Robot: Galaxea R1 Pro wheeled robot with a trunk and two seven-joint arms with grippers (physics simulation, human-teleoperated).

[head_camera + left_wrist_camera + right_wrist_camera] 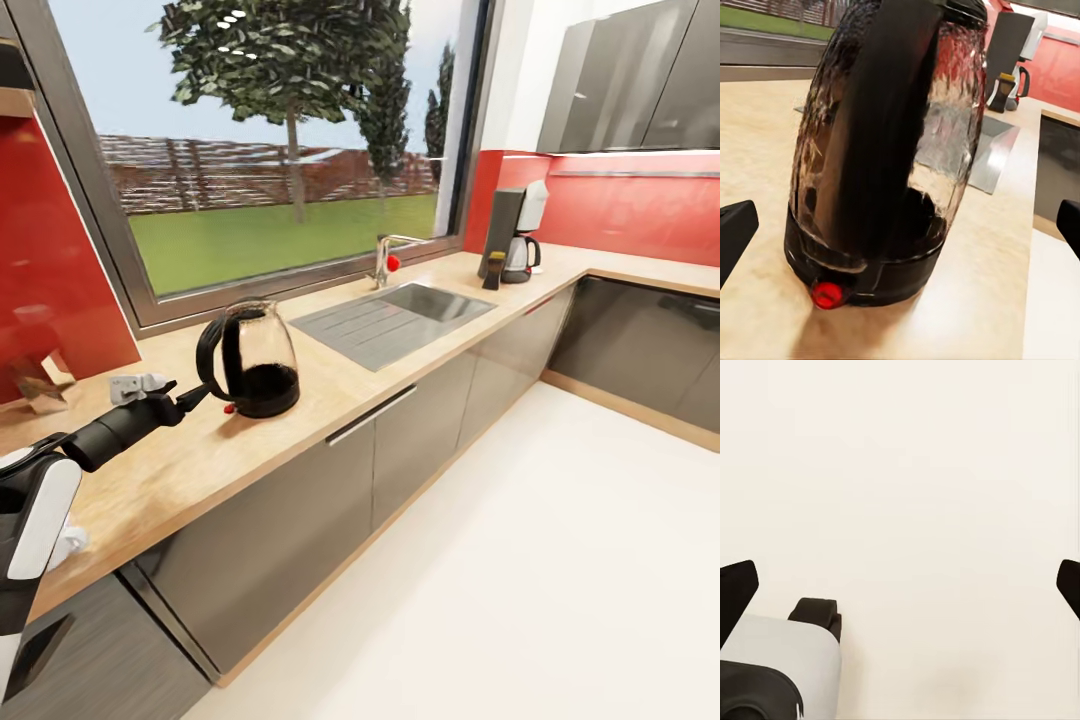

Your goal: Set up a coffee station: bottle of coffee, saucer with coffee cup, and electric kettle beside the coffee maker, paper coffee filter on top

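- Electric kettle [250,360] stands upright on the wooden countertop [200,450], left of the sink [395,318]; no label readable.
- Left gripper [200,392] spread wide, just beside its handle, not touching.
- Coffee maker [515,235] well apart, in the corner.
- Right gripper [900,585] spread, over pale floor.

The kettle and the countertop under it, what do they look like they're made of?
Electric kettle: body looks like clear glass, since the counter shows through it, with glossy black, probably plastic, handle and base and a red button. Countertop: looks like light wood or wood-look laminate, matte, with visible grain.
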